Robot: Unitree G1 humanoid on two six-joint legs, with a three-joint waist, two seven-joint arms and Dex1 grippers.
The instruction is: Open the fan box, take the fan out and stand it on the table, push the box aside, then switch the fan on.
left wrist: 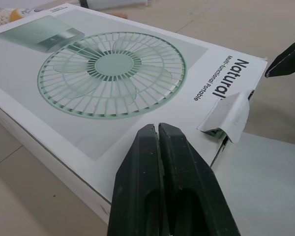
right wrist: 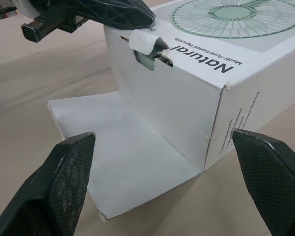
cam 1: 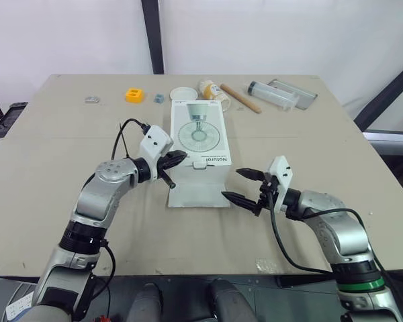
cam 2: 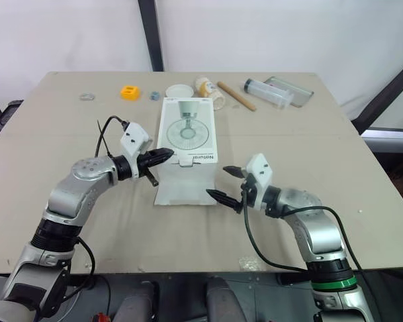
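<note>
Cardboard, thin and probably light, makes up the box [cam 1: 200,141], which lies flat mid-desk [cam 1: 67,134] with its near end flap [cam 1: 198,196] folded down onto the desk. It would likely dent if squeezed, so the small tab [cam 1: 199,164] on its near top edge looks the best hold. The left hand [left wrist: 158,130], closed on nothing, sits at that edge; the right hand [cam 1: 233,184] gapes wide just off the box's near right corner.

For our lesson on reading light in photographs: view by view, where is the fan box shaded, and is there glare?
Left eye view: even light; the fan box casts a faint shadow on the table, no glare on its top. Right wrist view: its near end face is dimmer than its top; the open flap lies in mild shade. Left wrist view: top evenly bright, no glare.
</note>
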